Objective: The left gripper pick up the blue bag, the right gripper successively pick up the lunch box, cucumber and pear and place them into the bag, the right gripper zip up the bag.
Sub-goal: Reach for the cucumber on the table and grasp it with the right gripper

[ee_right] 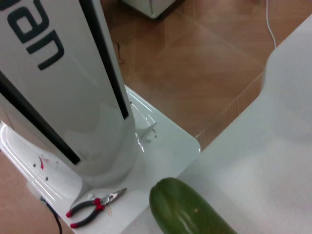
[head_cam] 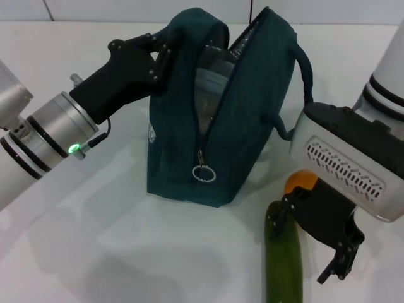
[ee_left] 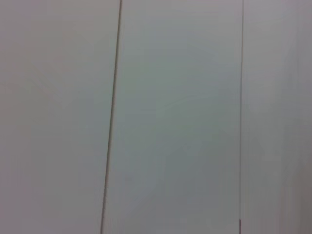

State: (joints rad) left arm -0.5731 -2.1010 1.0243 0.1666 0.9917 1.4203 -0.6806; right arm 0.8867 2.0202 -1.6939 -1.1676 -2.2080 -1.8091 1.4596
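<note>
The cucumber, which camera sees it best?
The head view: the cucumber lies along the table, just beside the right gripper. The right wrist view catches only its rounded end. The left wrist view shows none of it.

The bag [head_cam: 218, 120] stands mid-table [head_cam: 113, 252], cucumber [head_cam: 283, 262] and pear [head_cam: 300, 182] at its right front.

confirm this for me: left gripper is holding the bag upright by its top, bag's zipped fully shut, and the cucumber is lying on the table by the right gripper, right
Not quite. The head view shows the bag unzipped along its top, with the zip pull hanging low on its front. The rest holds: the left gripper grips the bag's top edge, and the cucumber lies on the table beside the right gripper.
</note>
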